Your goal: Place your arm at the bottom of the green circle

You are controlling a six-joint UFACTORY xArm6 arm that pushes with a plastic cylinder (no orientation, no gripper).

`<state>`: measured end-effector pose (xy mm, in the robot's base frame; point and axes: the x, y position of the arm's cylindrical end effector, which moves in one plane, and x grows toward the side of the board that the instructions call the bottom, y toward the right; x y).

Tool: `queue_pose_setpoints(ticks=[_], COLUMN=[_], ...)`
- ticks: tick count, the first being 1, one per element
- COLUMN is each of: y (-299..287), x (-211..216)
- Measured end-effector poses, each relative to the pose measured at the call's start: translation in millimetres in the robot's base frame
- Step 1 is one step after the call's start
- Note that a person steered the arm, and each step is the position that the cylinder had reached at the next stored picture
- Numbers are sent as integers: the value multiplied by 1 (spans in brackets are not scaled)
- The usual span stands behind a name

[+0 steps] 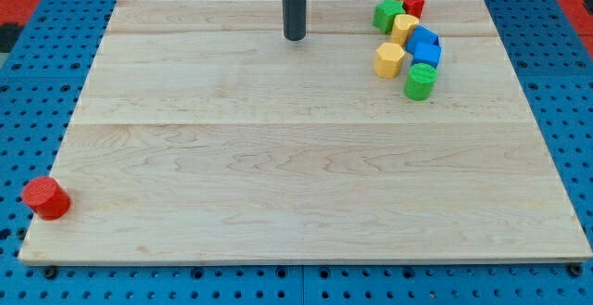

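The green circle (420,82), a short green cylinder, stands at the lower end of a cluster of blocks at the view's upper right. My tip (295,37) rests on the board near the view's top centre, well to the left of the green circle and a little higher in the view. It touches no block. The rod rises straight up out of the view's top.
The cluster holds a yellow hexagon block (389,60), a yellow block (404,29), two blue blocks (426,47), a green block (387,15) and a red block (411,3). A red cylinder (45,198) sits at the wooden board's (278,175) lower left edge.
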<state>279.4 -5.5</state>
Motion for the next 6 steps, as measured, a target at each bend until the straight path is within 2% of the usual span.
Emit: queue_pose_setpoints(ticks=[2,3,4,5,6], y=[-7,34,91,144,144], x=[13,110,133,133,133])
